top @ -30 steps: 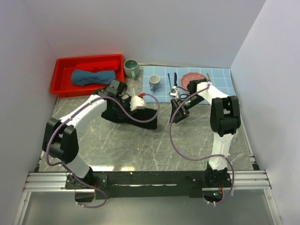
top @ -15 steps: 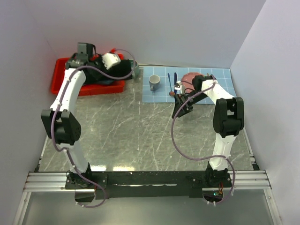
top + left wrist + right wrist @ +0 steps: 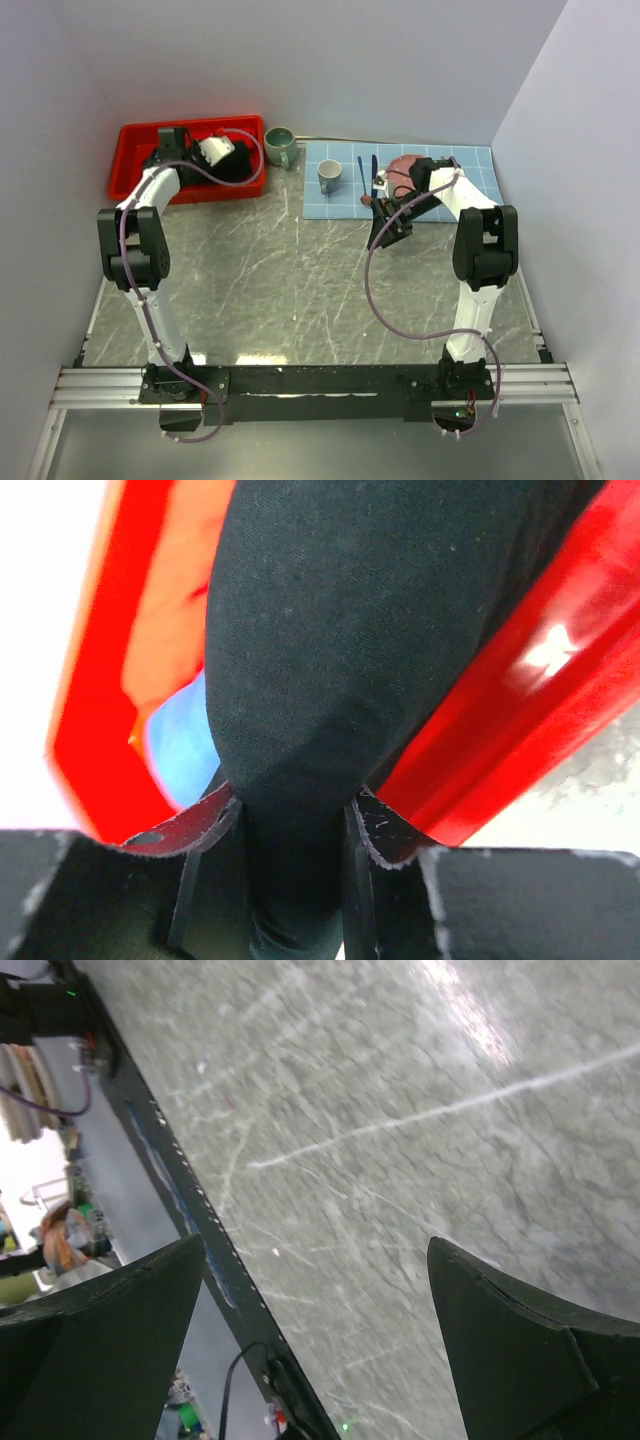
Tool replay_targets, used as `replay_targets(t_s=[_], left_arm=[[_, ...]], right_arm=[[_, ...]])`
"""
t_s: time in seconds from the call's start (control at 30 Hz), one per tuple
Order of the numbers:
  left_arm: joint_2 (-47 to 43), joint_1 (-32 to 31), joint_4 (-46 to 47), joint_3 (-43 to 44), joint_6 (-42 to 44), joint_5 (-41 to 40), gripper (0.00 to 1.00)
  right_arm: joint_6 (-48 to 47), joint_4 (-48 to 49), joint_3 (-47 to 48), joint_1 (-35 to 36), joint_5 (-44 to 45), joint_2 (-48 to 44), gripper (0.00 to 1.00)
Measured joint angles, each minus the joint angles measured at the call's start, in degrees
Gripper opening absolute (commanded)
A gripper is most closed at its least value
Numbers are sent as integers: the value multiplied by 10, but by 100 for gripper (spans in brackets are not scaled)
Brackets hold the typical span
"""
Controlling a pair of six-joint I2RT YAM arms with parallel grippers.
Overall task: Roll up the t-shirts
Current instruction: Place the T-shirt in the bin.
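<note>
Hovering over the marble worktop (image 3: 400,1110), the right end effector (image 3: 315,1243) is held with its fingers spread wide and nothing between them, hardly shifted since half a second ago. Farther back, the black t-shirt (image 3: 340,630), which a second ago was already held above the worktop, has been carried into the red tray (image 3: 140,135). There it is pinched by the left end effector (image 3: 290,810) beside the teal-blue t-shirt (image 3: 175,745).

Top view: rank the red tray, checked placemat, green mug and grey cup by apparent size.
1. red tray and checked placemat: too alike to split.
2. green mug.
3. grey cup, slightly smaller than the mug.
</note>
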Motion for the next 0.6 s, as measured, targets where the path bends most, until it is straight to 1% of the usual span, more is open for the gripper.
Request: replay_targets(t_s=[0.07,0.2,0.33,0.4,0.47,0.6], left_arm=[[0,-1,31,-34,7,10,1],[0,-1,93,-74,31,35,1],[0,1,103,-87,63,64,1],[2,2,84,-82,80,82,1],[20,3,37,-49,100,101,1],[87,4,-64,62,124,132,1]], right_arm=[[-1,-3,-4,0,15,0,100],[-7,-10,-7,0,52,0,100],[-14,-12,-7,4,87,0,100],[-16,-12,-7,9,100,0,100],[-15,-12,-7,18,109,0,100],[-16,-12,-7,38,120,1,100]])
